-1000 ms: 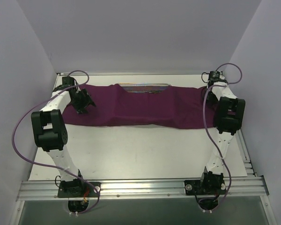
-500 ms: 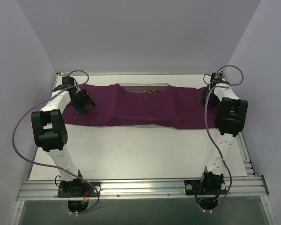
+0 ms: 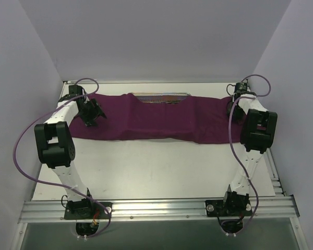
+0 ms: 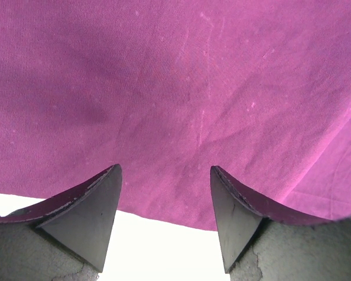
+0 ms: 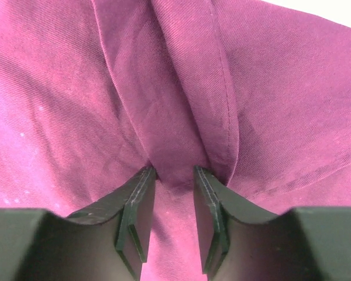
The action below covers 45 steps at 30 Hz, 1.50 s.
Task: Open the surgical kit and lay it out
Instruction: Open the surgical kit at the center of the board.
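Across tray (image 3: pixel 159 96), purple cloth (image 3: pixel 146 122), right gripper (image 5: pixel 174 173) pinching

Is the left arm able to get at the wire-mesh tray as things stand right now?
Probably not directly. The purple cloth wrap covers nearly all of the wire-mesh tray; only its far rim shows. The left gripper hovers open over the cloth's left end, off to the tray's side.

Pale lavender walls (image 3: pixel 146 36) enclose a white table (image 3: pixel 156 166) on three sides.
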Available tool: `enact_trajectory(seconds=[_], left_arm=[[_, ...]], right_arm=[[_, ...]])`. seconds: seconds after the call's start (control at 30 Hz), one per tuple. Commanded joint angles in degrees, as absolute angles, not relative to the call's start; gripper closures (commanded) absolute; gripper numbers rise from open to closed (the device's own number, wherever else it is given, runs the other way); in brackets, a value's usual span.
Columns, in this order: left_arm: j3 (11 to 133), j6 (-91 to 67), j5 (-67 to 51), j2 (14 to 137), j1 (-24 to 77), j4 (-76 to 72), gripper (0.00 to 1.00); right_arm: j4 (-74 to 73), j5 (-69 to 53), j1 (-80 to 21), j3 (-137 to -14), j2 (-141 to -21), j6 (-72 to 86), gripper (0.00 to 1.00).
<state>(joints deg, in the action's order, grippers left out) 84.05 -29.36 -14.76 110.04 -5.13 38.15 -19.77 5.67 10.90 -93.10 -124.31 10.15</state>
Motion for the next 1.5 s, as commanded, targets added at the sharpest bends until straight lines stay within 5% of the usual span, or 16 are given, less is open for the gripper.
enact_trajectory(seconds=[0.0,0.1,0.23,0.47,0.9,1.2,1.33,1.47], left_arm=[[86.2,-28.5,-14.7,108.8,-5.7,38.1,0.29],[86.3,-28.3,-13.8,108.6,-5.9,38.1,0.29],[87.2,-28.3,-12.5,108.8,-6.4,38.8,0.29],[90.2,-28.3,-9.8,110.3,-7.7,39.5,0.28],[91.7,-27.9,-7.7,111.7,-8.8,39.1,0.28],[101.8,-25.6,-2.9,118.3,-11.1,40.6,0.11],[106.3,-22.1,-4.0,121.9,-11.4,38.0,0.11],[113.4,-16.2,-9.3,129.3,-11.1,36.7,0.24]], right_arm=[[-23.8,6.5,11.2,-95.4,-125.5,9.8,0.74],[-25.3,6.9,11.2,-97.1,-126.6,10.3,0.92],[-25.8,7.3,11.0,-97.2,-124.5,10.9,1.00],[-29.9,9.9,10.9,-100.3,-121.1,12.1,1.00],[-29.1,5.5,10.0,-86.2,-109.7,15.9,1.00],[-33.7,-3.9,9.0,-81.6,-103.7,22.5,1.00],[-37.3,-3.6,6.2,-85.9,-104.2,20.8,1.00],[-39.0,-3.9,3.7,-88.6,-105.3,19.7,1.00]])
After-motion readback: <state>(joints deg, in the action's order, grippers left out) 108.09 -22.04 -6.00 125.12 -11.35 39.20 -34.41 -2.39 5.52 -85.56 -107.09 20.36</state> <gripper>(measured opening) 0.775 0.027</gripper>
